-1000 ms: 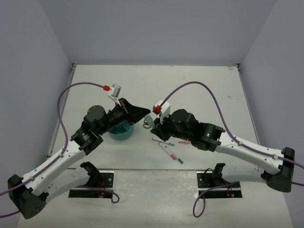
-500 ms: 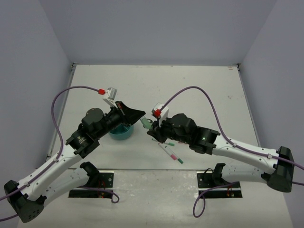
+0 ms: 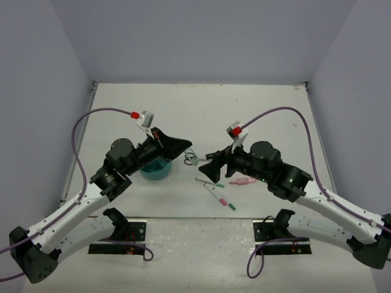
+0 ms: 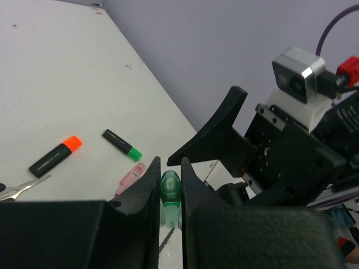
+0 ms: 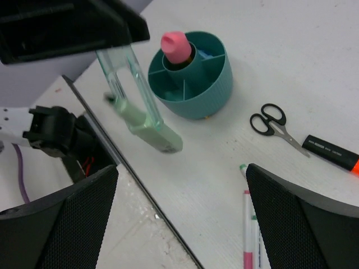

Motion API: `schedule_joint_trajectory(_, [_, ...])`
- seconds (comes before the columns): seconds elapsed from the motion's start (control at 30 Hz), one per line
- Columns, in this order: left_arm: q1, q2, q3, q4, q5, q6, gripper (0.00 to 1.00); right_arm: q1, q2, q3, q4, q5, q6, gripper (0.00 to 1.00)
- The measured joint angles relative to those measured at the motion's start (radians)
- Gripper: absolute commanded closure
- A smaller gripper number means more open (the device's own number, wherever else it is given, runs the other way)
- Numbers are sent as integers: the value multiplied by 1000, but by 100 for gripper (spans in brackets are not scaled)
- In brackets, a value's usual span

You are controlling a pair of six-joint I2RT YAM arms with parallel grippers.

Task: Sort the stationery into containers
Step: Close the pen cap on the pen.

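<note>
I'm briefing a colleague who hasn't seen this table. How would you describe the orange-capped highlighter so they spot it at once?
Start at the round teal organizer. To the robot's right of it lie the black-handled scissors, and the highlighter lies flat just past their blade tips. Its black body ends in an orange cap; the similar marker nearby has a green cap.

**Lighting and image quality.** Even, diffuse light from above fills all three views, and the white desk (image 3: 244, 104) is bright without glare. In the top external view, the left arm (image 3: 73, 207) and the right arm (image 3: 330, 198) cast only soft, faint shadows toward the desk's near edge, and focus is sharp throughout. In the left wrist view, the left gripper's fingers (image 4: 140, 213) are dark and out of focus. The translucent green item (image 4: 170, 189) pinched between them catches small highlights. In the right wrist view, the right gripper's fingers (image 5: 56, 224) blur in the lower corners, their meshed surface grainy.
</note>
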Motion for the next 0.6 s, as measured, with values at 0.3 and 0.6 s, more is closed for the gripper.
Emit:
schedule_joint_trajectory(0.3, [0, 1, -75, 168, 165, -19, 100, -144, -73, -90, 145, -323, 82, 36])
schedule_joint_trajectory(0.6, [0, 0, -75, 272, 255, -57, 100, -147, -50, -147, 244, -491, 47, 53])
